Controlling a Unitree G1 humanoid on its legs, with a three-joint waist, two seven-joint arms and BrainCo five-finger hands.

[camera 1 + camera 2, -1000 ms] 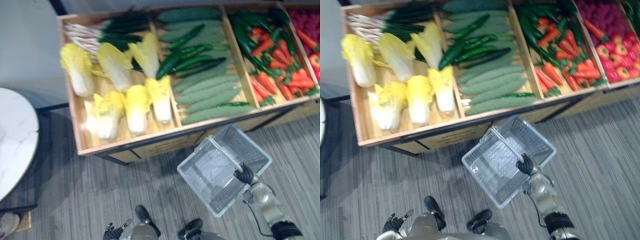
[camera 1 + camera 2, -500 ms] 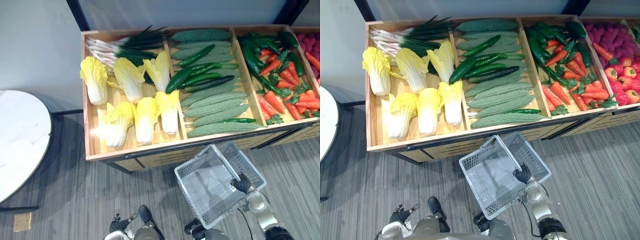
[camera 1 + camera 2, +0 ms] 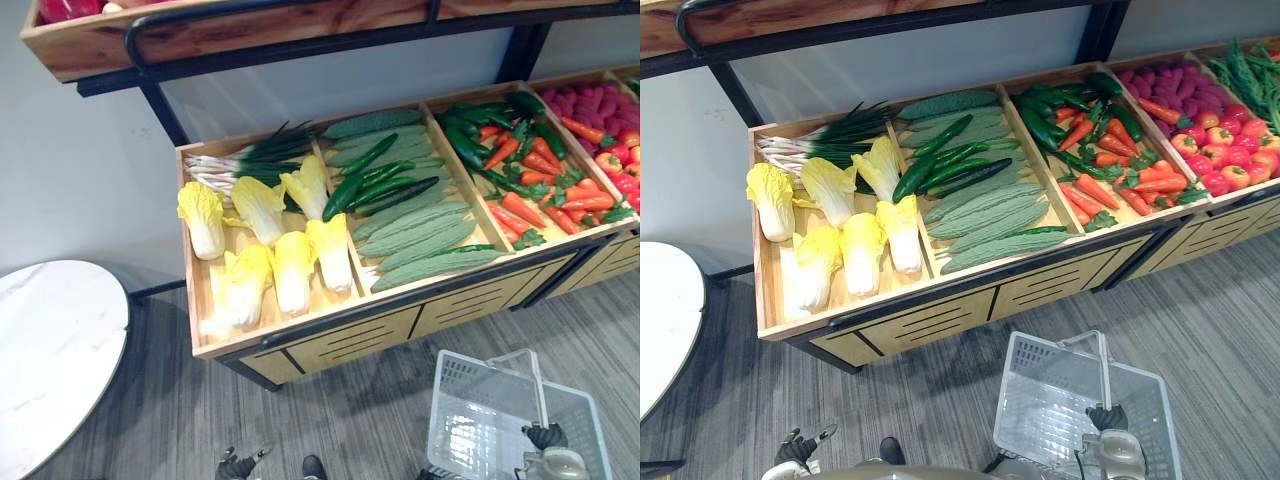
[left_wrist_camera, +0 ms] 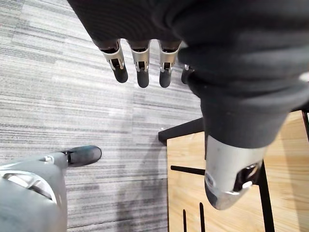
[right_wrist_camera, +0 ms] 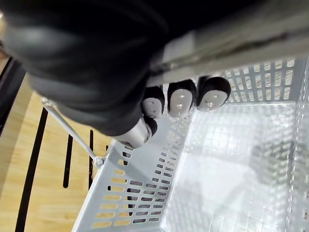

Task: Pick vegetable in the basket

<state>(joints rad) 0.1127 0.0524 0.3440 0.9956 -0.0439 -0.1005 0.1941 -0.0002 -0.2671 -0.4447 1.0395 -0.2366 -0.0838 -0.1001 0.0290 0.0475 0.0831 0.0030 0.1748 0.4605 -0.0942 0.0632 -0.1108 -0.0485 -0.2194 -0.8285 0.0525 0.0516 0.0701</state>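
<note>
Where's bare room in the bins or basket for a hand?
Cabbage bin: bare wood along the front rail and left wall, beside the cabbages. Basket is empty. Gourds and carrots pack their bins edge to edge.

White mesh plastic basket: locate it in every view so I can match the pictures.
Left eye view: white mesh plastic basket lower right, below the slotted wooden stand.
Right eye view: bottom, right of centre, handle in the right hand.
Right wrist view: its perforated wall, past the curled fingers.
Left wrist view: grey carpet beside the stand.
Shared landmark: that stand's slotted front.
</note>
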